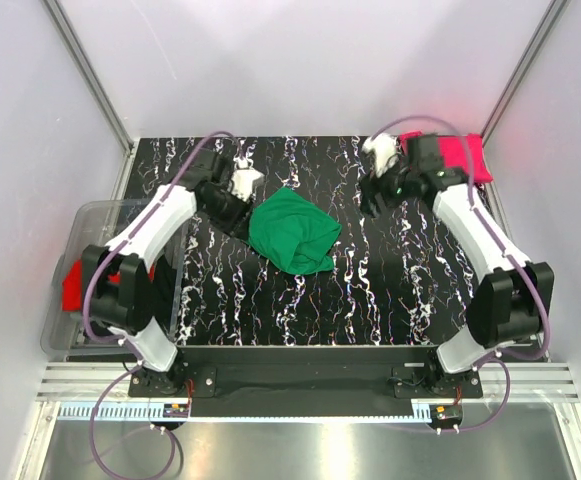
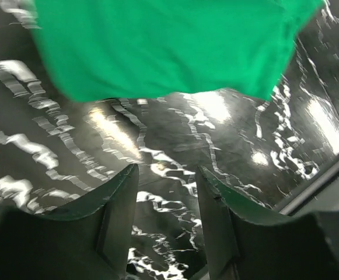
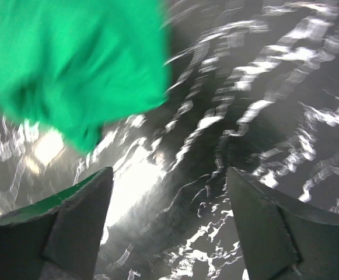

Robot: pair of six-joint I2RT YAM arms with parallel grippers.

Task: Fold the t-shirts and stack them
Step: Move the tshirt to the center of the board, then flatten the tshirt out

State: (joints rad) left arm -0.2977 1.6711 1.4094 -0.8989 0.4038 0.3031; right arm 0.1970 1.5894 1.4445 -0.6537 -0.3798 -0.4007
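Observation:
A bright green t-shirt (image 1: 292, 232) lies crumpled in the middle of the black marbled table (image 1: 400, 290). My left gripper (image 1: 242, 218) hovers just beside the shirt's left edge. In the left wrist view its jaws (image 2: 167, 169) stand apart with only the table between them, and the green t-shirt (image 2: 169, 46) lies just ahead. My right gripper (image 1: 370, 200) is right of the shirt and apart from it. It is wide open (image 3: 169, 170), with the green t-shirt (image 3: 76, 64) ahead to its left. A magenta-pink t-shirt (image 1: 462, 156) lies at the back right corner. A red t-shirt (image 1: 74, 288) sits in the bin.
A clear plastic bin (image 1: 105, 215) stands off the table's left edge, partly under the left arm. White walls and metal posts close in the back and both sides.

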